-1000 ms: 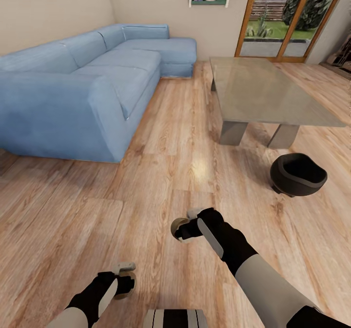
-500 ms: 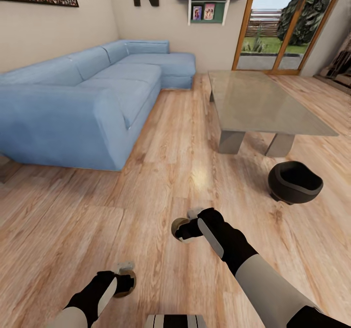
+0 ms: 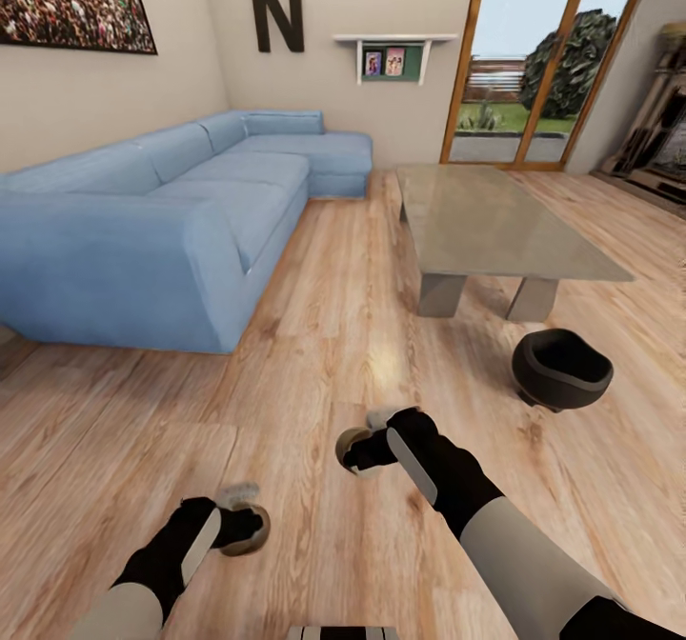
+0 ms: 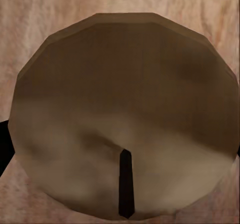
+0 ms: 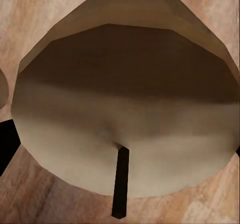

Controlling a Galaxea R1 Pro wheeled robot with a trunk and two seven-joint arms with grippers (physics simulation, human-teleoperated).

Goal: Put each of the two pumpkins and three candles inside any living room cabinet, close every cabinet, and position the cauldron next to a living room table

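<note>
Each of my grippers holds a tan candle above the wooden floor. The left gripper (image 3: 243, 526) is shut on one candle (image 3: 250, 531), whose flat top and dark wick face the left wrist camera (image 4: 125, 119). The right gripper (image 3: 360, 450) is shut on another candle (image 3: 354, 448), which looms large in the right wrist view (image 5: 125, 104). The black cauldron (image 3: 560, 369) stands on the floor ahead to the right, just in front of the glass-topped table (image 3: 495, 221). The pumpkins and the cabinet are out of view.
A blue corner sofa (image 3: 162, 221) runs along the left wall. Glass doors (image 3: 534, 78) to a garden are at the back right, and a fireplace (image 3: 662, 135) stands at the far right. Open floor lies between the sofa and the table.
The head view has tilted upward, showing more of the wall, the letter N and the picture. My left arm has shifted slightly; both candles stay gripped.
</note>
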